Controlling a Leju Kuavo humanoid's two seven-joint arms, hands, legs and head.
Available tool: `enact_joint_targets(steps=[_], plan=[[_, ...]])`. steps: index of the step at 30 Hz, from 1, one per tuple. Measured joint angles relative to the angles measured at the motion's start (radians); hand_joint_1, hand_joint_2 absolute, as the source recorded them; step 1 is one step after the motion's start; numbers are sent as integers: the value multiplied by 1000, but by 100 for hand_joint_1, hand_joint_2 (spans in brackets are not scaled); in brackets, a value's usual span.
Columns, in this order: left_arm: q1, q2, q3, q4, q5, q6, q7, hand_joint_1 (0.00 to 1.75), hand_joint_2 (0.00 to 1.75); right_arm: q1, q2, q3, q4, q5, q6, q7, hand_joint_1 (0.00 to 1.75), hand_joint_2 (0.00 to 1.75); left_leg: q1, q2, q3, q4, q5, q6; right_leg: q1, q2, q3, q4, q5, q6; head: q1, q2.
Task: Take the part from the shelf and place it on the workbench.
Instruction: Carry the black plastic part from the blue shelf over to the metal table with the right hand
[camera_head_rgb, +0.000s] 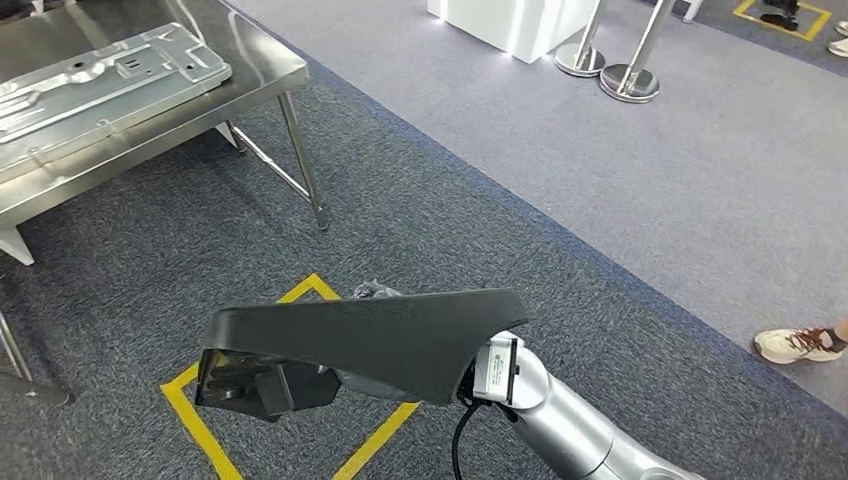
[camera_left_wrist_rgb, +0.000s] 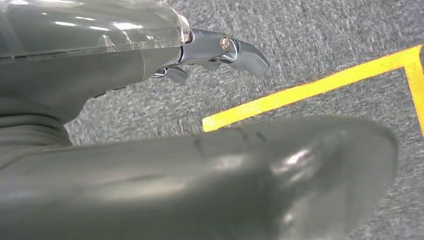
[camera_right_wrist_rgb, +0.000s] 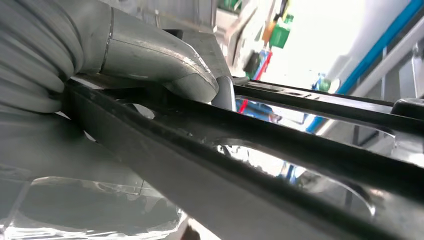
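The right hand (camera_right_wrist_rgb: 100, 75) is gripping a dark, flat part (camera_head_rgb: 370, 335), its fingers (camera_right_wrist_rgb: 165, 67) clamped over the part's edge. The part is hanging in the air above the grey carpet (camera_head_rgb: 560, 250) and a yellow floor marking (camera_head_rgb: 190, 410), well apart from the steel table (camera_head_rgb: 260, 75) at the far left. A stamped metal panel (camera_head_rgb: 100, 85) is lying on that table. The left hand (camera_left_wrist_rgb: 210, 55) is holding nothing, its fingers slightly curled over the carpet. A person's shoe (camera_head_rgb: 800, 343) is showing at the right edge.
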Motion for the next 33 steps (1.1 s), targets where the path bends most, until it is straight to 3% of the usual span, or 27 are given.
enact_joint_targets(steps=[1,2,4,6,8,9,10,11,13,15,16,17,18,20,22,23,25,26,28,29,31,32,33], plan=[[1,-1,0,0,0,-1,0,0,0,1,0,3,6,0,0,1,175,175,0,-14,0,0,1,0,0,3,-23,41,-7,0,0,0],[1,-1,0,0,0,-3,0,0,0,2,0,6,10,0,0,1,175,175,-1,-28,0,0,1,0,0,5,-27,44,7,-2,0,0],[2,-3,0,0,0,-5,2,0,0,2,2,12,16,2,0,2,175,175,-1,-56,1,1,3,-2,0,22,17,-60,79,-12,0,0],[0,-8,0,0,-1,-6,6,0,0,3,3,15,18,4,0,2,175,175,0,-81,-1,2,5,-8,-2,74,73,-189,135,-23,0,0],[0,-12,0,0,-2,-6,9,0,0,5,6,16,20,6,0,2,175,175,6,-102,-10,1,10,-21,0,101,91,-238,144,-27,0,0],[2,-13,0,0,-3,-6,12,0,0,5,8,17,21,6,1,3,175,175,9,-114,-13,-2,13,-30,1,92,92,-244,146,-28,0,0],[5,-14,0,1,-4,-6,14,0,0,5,11,17,21,7,1,3,175,175,10,-115,-16,-3,14,-35,0,79,95,-250,150,-32,0,0],[6,-15,0,1,-5,-6,16,0,0,5,15,17,22,7,1,3,175,175,8,-101,-20,3,9,-40,-2,67,99,-259,155,-37,0,0],[3,-17,0,1,-8,-5,19,0,0,5,21,18,24,7,1,4,175,175,4,-44,-52,75,-37,-45,-6,35,106,-275,162,-46,0,0],[-1,-17,-1,1,-10,-6,22,0,0,8,23,18,28,7,2,6,175,175,5,-3,-112,208,-104,-54,-3,2,106,-276,161,-50,0,0],[-1,-18,-1,1,-11,-6,24,0,0,11,23,18,32,7,3,7,175,175,7,4,-133,257,-121,-58,-2,-14,106,-276,160,-50,0,0],[0,-18,-1,1,-12,-8,25,0,0,13,23,19,35,7,3,8,175,175,9,8,-136,272,-120,-61,-2,-28,106,-275,159,-49,0,0],[2,-18,-1,1,-12,-9,25,0,0,14,23,19,38,7,4,9,175,175,11,14,-117,242,-99,-64,-2,-42,106,-273,157,-47,0,0],[2,-18,-1,1,-12,-10,26,0,0,14,25,19,40,7,4,10,175,175,9,50,-38,103,-43,-64,-1,-65,107,-266,150,-40,0,0],[1,-17,-1,1,-12,-10,26,0,0,14,27,20,41,7,4,11,175,175,3,80,15,4,-16,-53,5,-84,108,-259,143,-31,0,0],[1,-18,-1,1,-12,-11,26,0,0,14,27,20,42,7,4,11,175,175,0,83,20,-8,-17,-47,9,-92,108,-257,141,-27,0,0],[4,-18,-1,1,-12,-11,26,0,0,14,28,21,45,8,4,13,175,175,0,61,15,-7,-13,-36,11,-107,110,-256,139,-19,0,0],[5,-18,-1,1,-13,-12,26,0,0,14,29,22,46,10,4,14,175,175,2,51,14,-9,-10,-31,8,-101,109,-251,133,-14,0,0],[4,-18,-1,1,-13,-13,26,0,0,14,32,22,47,21,4,14,175,175,6,31,15,-13,-5,-20,1,-57,85,-193,92,-4,0,0],[2,-18,-1,1,-12,-14,26,0,0,14,33,22,48,28,4,13,175,175,7,21,14,-13,-3,-16,-1,-28,58,-131,59,-2,0,0],[-1,-19,-1,1,-5,-16,24,0,0,18,33,23,49,40,6,13,175,175,6,-3,12,-13,-1,-12,-1,0,-10,8,4,-2,0,0],[-1,-20,-1,1,0,-18,22,0,0,20,33,25,49,44,9,13,175,175,5,-16,11,-12,0,-12,-1,4,-30,43,1,-3,0,0],[-1,-21,-1,1,4,-21,19,0,0,21,34,27,49,47,12,13,175,175,5,-30,11,-11,0,-12,0,6,-30,38,18,-6,0,0]])
